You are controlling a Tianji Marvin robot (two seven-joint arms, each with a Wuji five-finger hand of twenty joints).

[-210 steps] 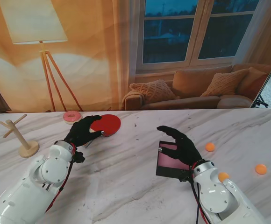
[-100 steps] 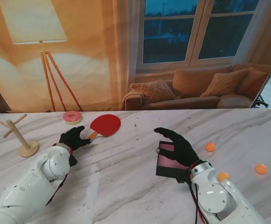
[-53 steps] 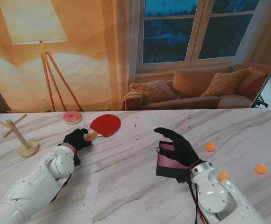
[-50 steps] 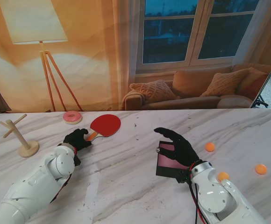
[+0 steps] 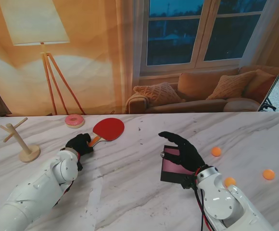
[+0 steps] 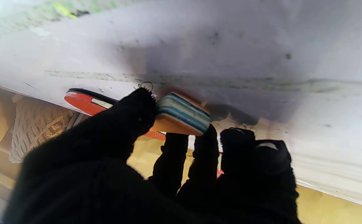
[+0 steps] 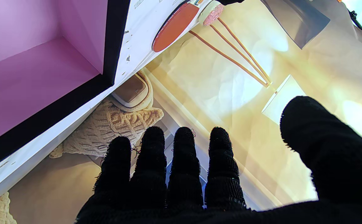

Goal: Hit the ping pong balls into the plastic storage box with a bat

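From the stand, the left hand (image 5: 79, 143) curls round the handle of the bat (image 5: 107, 129), whose long axis runs from its red blade, far and rightward, back toward the hand. The right hand (image 5: 183, 149), fingers spread, hovers over the storage box (image 5: 171, 166). Three ping pong balls (image 5: 216, 151) wait right of it.

The left wrist view shows fingers (image 6: 131, 118) closing round the striped handle, apparently against the table.

The right wrist view shows empty fingers (image 7: 184, 161).

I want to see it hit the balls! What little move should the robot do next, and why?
Probably finish closing its grip, then lift the bat off the table. The left hand is still closing round its handle, and the red blade looks flat on the table, and the three balls lie far off on the right.
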